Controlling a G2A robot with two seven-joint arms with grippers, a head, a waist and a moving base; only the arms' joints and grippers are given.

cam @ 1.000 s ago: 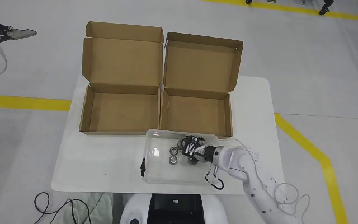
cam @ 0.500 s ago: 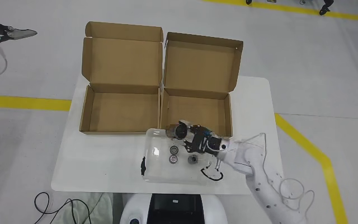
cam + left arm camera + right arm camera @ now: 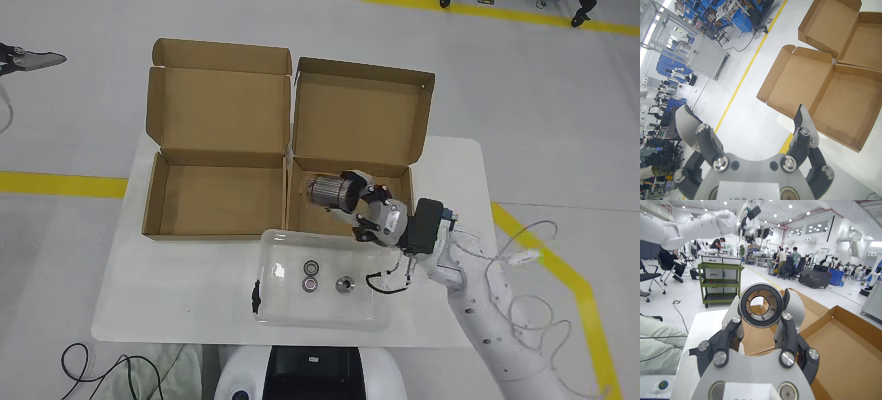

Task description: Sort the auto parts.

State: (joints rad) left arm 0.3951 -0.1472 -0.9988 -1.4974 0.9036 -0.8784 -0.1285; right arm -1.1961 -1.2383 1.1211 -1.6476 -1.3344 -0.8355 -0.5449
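Clamping is seen on the right tool (image 3: pixel 352 197): a cylindrical metal bearing (image 3: pixel 324 189) is grasped between both fingers, its axis roughly level. The bearing is held in the air over the right cardboard box (image 3: pixel 335 222), toward that box's front wall. The bore is seen end-on in the right wrist view, with the fingers pressed against the outer ring on either side.

The left tool (image 3: pixel 743 114) is released, fingers spread wide, and is held over the floor off the counter's (image 3: pixel 170 290) left side.

Both boxes are laid open with lids folded back, and the left cardboard box (image 3: pixel 215 200) is set touching the right one. A clear plastic tray (image 3: pixel 285 305) is placed just in front of them. Two small ring bearings (image 3: pixel 312 268) (image 3: pixel 310 285) are lying close together in it, and a third small metal part (image 3: pixel 343 285) is lying near them.
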